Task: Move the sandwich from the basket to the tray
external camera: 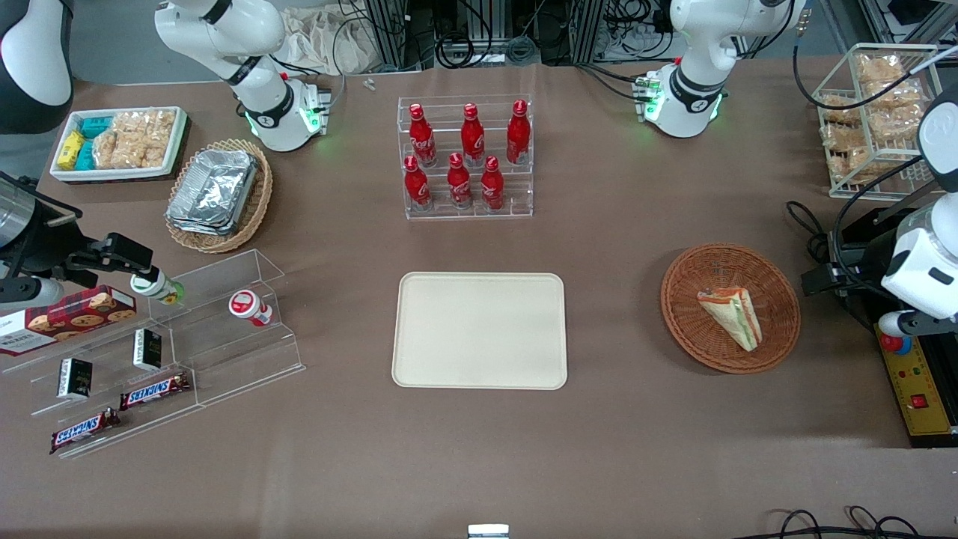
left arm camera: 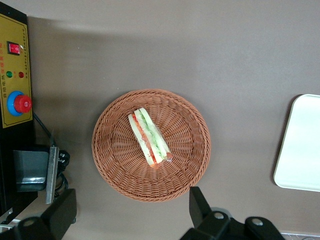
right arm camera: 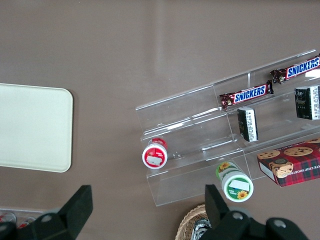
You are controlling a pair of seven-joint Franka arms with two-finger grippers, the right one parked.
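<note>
- Up high, the gripper (left arm camera: 132, 220) hangs over the table beside the basket (left arm camera: 120, 175). Its two black fingers (left arm camera: 200, 202) are spread wide and hold nothing.
- Its fingers look hard, dark and blocky. The brown table (external camera: 644, 464) looks smooth and flat.
- Round and shallow, the basket is woven from reddish-brown wicker with a bumpy rim. It sits toward the working arm's end of the table.
- Inside the basket lies the sandwich (left arm camera: 149, 136). It is a small wedge in shiny clear wrap. Its bread is pale and soft, with green, red and orange stripes along one side.
- Well apart from the basket, the tray (external camera: 479, 330) lies near the middle of the table. It is a flat, cream rectangle with round corners and a low rim. Nothing is on it.
- Six red bottles (external camera: 462, 157) stand upright in a clear plastic rack, farther from the front camera than the tray.
- A white wire rack (external camera: 876, 120) holds bags of crinkly fried snacks, farther from the front camera than the basket.
- A black box with a yellow panel (external camera: 917, 389) and a round red button sits beside the basket at the table edge.
- Toward the parked arm's end, clear plastic steps (external camera: 217, 329) hold candy bars and small cups.
</note>
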